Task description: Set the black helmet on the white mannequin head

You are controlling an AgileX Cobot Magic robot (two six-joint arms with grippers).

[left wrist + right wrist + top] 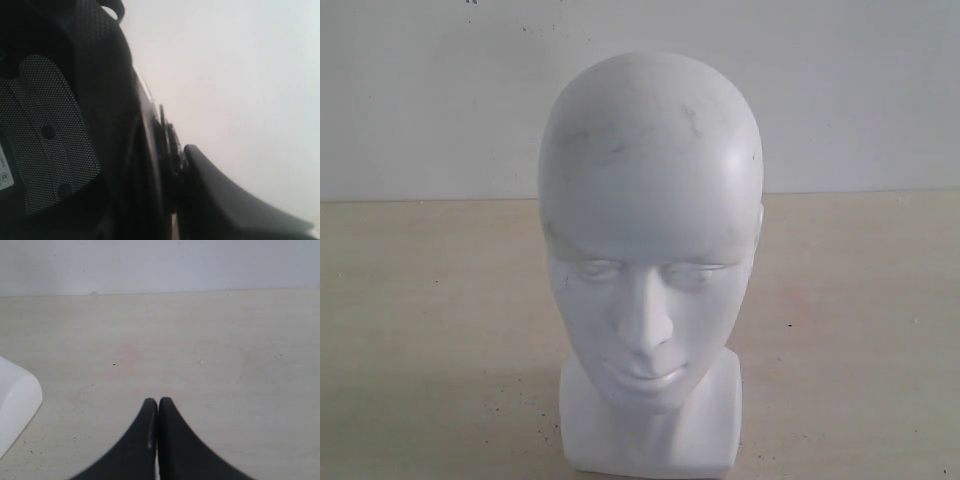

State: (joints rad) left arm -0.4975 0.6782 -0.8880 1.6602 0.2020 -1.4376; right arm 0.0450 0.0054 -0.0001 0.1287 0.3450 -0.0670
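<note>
Black and matte, the helmet (100,60) fills much of the left wrist view, seen from its open underside. Its lining is dark dimpled padding with a grey mesh panel (50,135) and the edge of a white label (5,172). A glossy rim and a round side pivot (170,140) run along the shell. The left pincer (172,165) grips that rim: one black finger (235,200) presses on the shell's outside at the pivot, and the other is hidden behind the lining. Only pale wall shows behind the helmet, so it is held clear of the table.

In the exterior view the mannequin head (650,250) stands upright in the middle of the pale wooden table (420,320), its blocky neck at 6 o'clock and its crown at 12 against the white wall (420,100). It is smooth, white and bald and faces the camera. Faint grey scuffs mark the crown at about 11 and 1 o'clock.

The right pincer (158,405) is closed with its black fingers touching and nothing between them. It hangs over bare table, with the head's white base corner (15,400) nearby but apart.
</note>
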